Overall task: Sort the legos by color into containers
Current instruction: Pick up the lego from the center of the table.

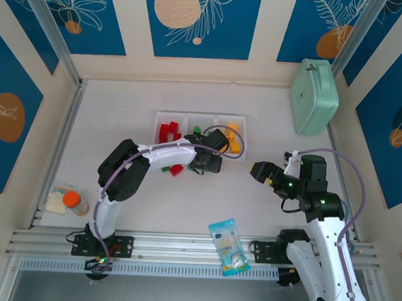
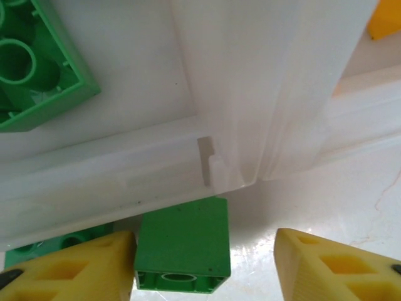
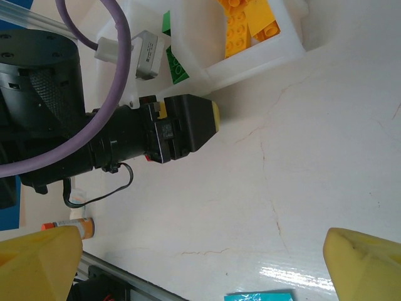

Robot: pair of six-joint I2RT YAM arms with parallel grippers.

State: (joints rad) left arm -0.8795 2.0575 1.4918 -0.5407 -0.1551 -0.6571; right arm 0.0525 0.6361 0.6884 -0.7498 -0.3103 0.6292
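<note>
White table (image 1: 183, 211) first, with the mint case (image 1: 313, 96) at its far right corner. Bins (image 1: 202, 116) sit in a row mid-table. My right claw (image 3: 203, 269) hangs wide open over bare table, right of the bins, gripping nothing. My left claw (image 2: 203, 273) is down at the bins' near wall, jaws partway apart. A green brick (image 2: 182, 241) lies on the table between them, just outside that wall, close against one finger (image 2: 69, 266) with a clear gap to the other. Red bricks (image 1: 168, 130) fill the left bin, yellow bricks (image 1: 234, 140) the right.
</note>
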